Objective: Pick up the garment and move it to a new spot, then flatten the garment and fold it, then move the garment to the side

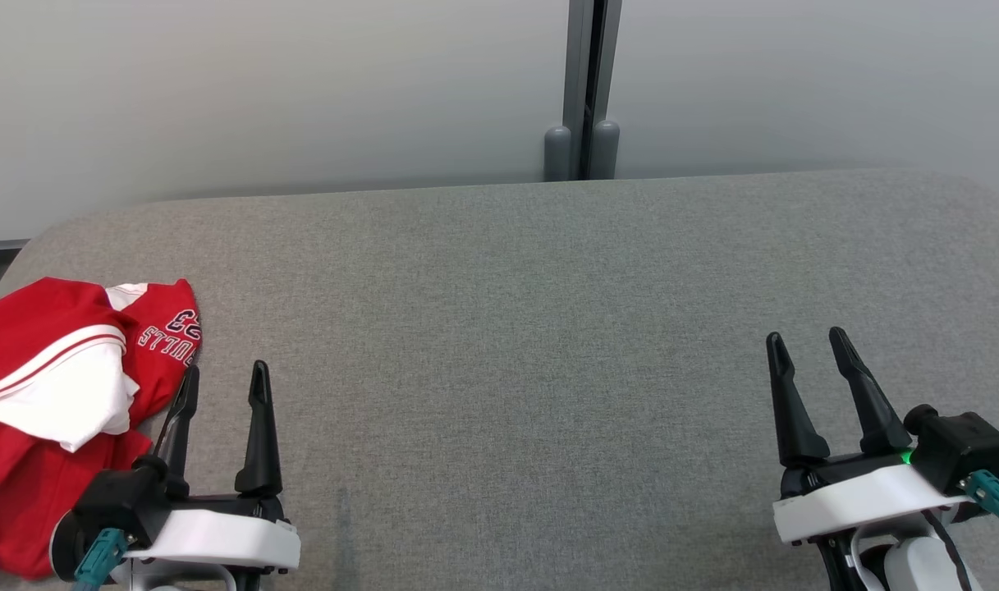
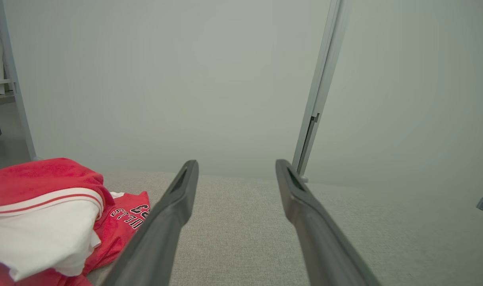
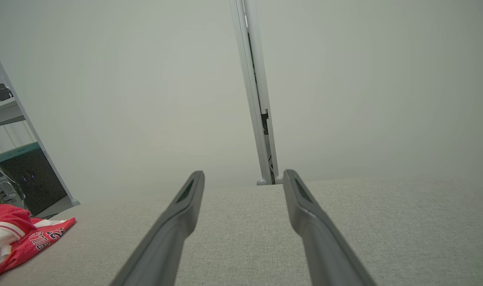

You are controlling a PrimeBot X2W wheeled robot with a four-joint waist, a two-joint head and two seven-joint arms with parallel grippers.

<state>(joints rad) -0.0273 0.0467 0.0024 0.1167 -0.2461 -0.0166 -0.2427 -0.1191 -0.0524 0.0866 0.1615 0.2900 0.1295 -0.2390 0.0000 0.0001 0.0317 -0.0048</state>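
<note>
Lying crumpled just outside the left gripper's [image 1: 225, 369] outer finger, the jersey [image 1: 48, 369] is a soft heap of red knit. A white panel is folded over its middle and white-and-red striped trim runs along one edge. The flap nearest the finger carries dark-outlined white lettering and a "23", upside down in the head view. That flap's red edge runs right up to the finger's side; whether cloth and finger touch cannot be told. The heap bulges in loose rounded folds and thins out where the lettered flap lies flat.

The left gripper's two long dark fingers are smooth, matte, tapering blades with a shallow recess near each tip. They stand spread wide, gripping nothing, and the grey cloth shows between them. The right gripper [image 1: 807, 336] is well apart from the jersey, across the surface, its fingers likewise parted wide and empty.

Both pairs of fingers sit well above the table [image 1: 507, 328], a broad top with rounded corners covered in grey, finely woven fabric. Beyond the fingertips, past the table's far edge, rise smooth pale wall panels joined by a grey metal post [image 1: 581, 82] that ends in two rounded feet.
</note>
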